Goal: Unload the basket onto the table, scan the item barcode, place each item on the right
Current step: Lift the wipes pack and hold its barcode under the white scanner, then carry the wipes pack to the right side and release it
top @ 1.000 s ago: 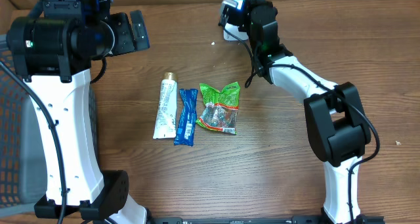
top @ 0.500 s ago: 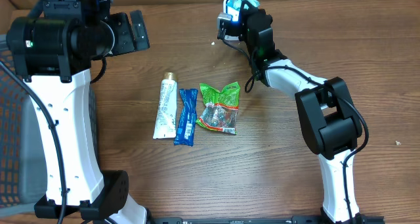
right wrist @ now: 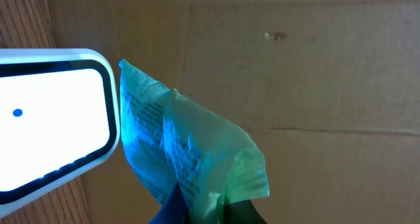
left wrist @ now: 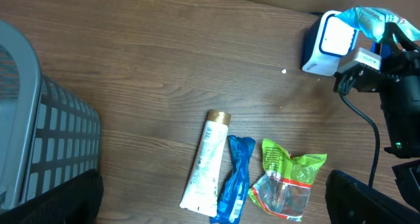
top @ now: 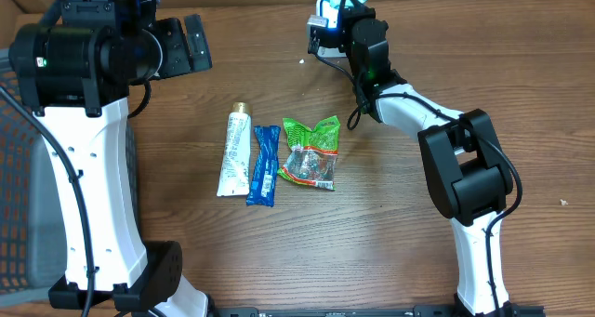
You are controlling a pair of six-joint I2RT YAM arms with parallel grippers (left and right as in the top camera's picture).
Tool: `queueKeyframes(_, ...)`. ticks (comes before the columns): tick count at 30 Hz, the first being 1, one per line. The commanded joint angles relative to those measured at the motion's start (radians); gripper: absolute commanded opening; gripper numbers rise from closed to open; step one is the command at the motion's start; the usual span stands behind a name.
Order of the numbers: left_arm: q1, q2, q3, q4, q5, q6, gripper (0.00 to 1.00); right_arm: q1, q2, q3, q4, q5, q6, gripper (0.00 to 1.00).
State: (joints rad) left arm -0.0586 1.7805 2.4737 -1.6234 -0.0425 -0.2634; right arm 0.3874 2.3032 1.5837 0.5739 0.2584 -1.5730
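Pale green packet (right wrist: 190, 158) is pinched in the clenched right gripper (right wrist: 207, 212), just beside the lit scanner (right wrist: 52, 112) at the bench's far edge; left gripper (top: 193, 43) hangs spread wide.

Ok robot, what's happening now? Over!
Right jaws shut on crinkly teal plastic packet, right beside glowing white scanner. Left jaws open, empty. Nothing between packet and scanner.
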Motion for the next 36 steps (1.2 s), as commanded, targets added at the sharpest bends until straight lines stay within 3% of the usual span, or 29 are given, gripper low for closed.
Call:
queueKeyframes(1,-0.001,-0.002,-0.003,0.004,-0.01,-0.014,1.0,-0.003,-0.001,0.024,0.005,0.01,-0.006,0.04)
queueKeyframes(14,-0.001,-0.002,-0.003,0.004,-0.01,-0.014,1.0,0.001,-0.014,0.024,0.001,0.036,0.048,0.04)
queueKeyframes(20,-0.001,-0.002,-0.003,0.004,-0.01,-0.014,1.0,0.012,-0.121,0.024,-0.131,0.04,0.138,0.04)
queueKeyframes(26,-0.001,-0.002,-0.003,0.004,-0.01,-0.014,1.0,0.048,-0.345,0.024,-0.415,0.081,0.394,0.04)
queueKeyframes(29,-0.001,-0.002,-0.003,0.004,-0.01,-0.014,1.0,0.066,-0.473,0.024,-0.587,0.05,0.618,0.04)
queueKeyframes(32,-0.001,-0.002,-0.003,0.003,-0.01,-0.014,1.0,0.067,-0.621,0.024,-0.873,-0.173,0.894,0.04)
queueKeyframes(36,-0.001,-0.002,-0.003,0.004,-0.01,-0.014,1.0,0.02,-0.728,0.024,-1.18,-0.533,1.139,0.04)
